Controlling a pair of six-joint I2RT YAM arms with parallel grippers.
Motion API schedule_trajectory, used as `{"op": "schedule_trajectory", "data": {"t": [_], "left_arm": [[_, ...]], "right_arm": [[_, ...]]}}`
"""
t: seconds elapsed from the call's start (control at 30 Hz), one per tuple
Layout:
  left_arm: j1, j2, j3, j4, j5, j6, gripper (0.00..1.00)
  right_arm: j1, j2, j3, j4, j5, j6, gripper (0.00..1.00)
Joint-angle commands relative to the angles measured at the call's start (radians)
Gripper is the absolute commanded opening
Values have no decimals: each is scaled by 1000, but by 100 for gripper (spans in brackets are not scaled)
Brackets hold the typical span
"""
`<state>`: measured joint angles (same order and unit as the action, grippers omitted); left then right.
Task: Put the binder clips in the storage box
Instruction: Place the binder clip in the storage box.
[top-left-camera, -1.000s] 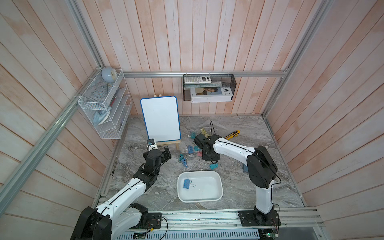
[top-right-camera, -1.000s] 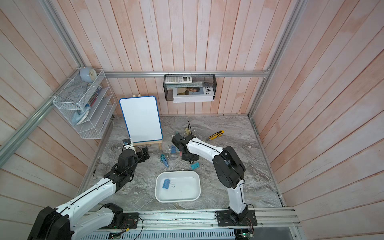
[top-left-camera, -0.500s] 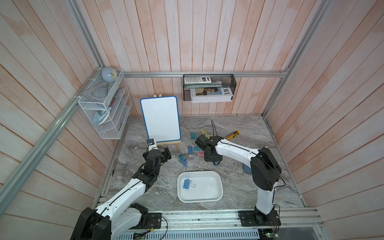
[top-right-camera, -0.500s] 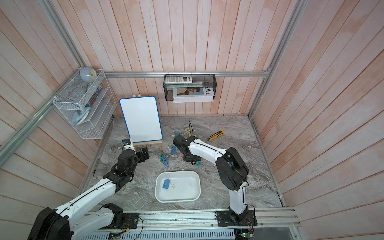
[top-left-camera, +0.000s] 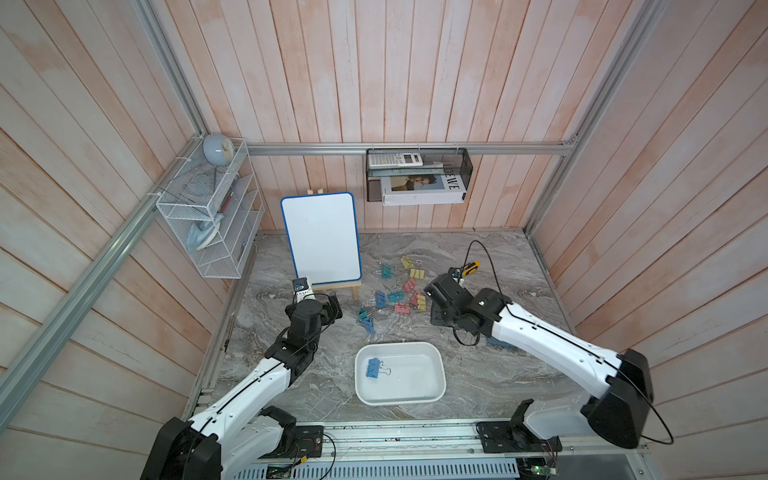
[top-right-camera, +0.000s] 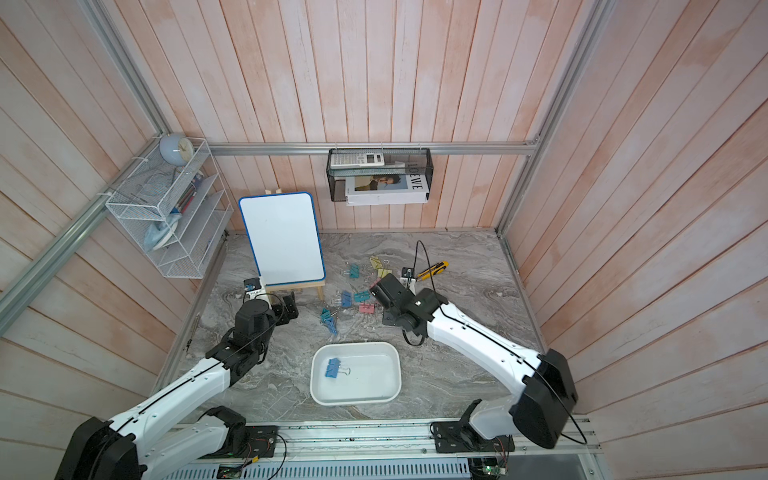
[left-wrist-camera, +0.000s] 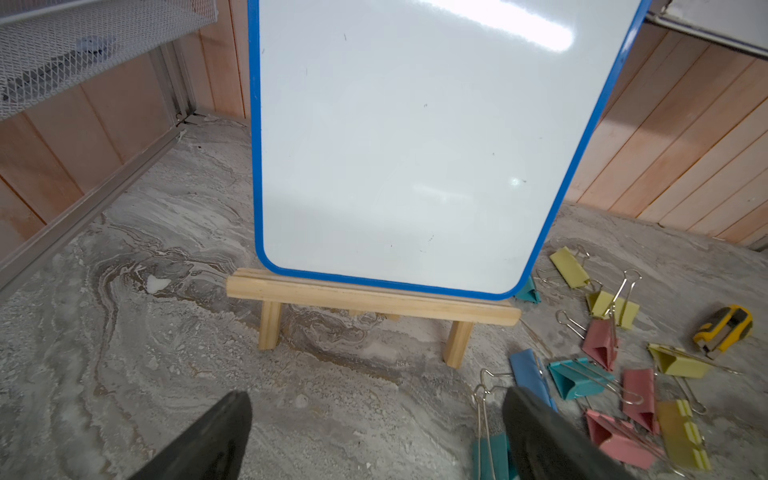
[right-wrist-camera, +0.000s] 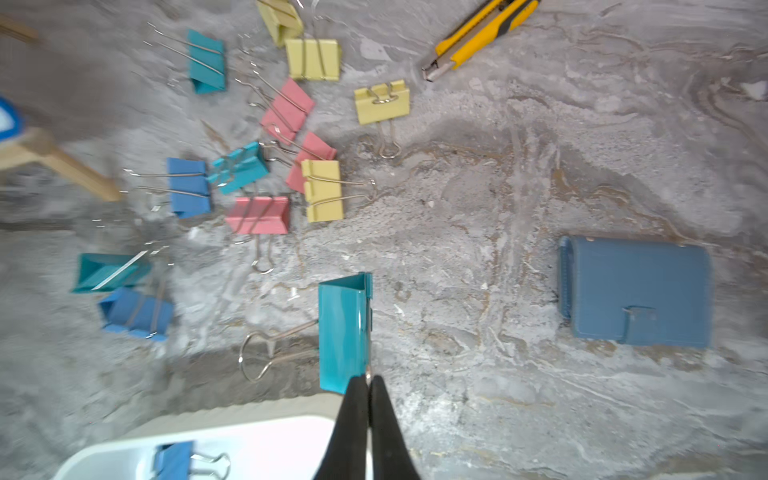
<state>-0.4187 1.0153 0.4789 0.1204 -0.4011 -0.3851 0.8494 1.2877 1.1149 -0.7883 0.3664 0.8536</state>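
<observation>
so the right gripper is pinched shut on a teal clip, just past the far rim of the storage box — the clip's long side points straight out from it. The left gripper gapes wide and empty, farther from the box.

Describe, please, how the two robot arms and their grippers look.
The left arm and right arm have smooth white shells with black rounded joints. A thin black cable loops beside the right one. The left gripper and right gripper each have two matte black fingers tapering to narrow tips.
</observation>
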Motion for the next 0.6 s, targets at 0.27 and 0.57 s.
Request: {"op": "schedule_trajectory", "data": {"t": [0.27,0.57], "left_arm": [[4,-12,-25,20,-12,19,100],[5,-8,-29,26,-10,18,100]], "right_arm": [[281,-270,-318,374,-133,209,0],[420,44,-292,653,-267,243,0]]}}
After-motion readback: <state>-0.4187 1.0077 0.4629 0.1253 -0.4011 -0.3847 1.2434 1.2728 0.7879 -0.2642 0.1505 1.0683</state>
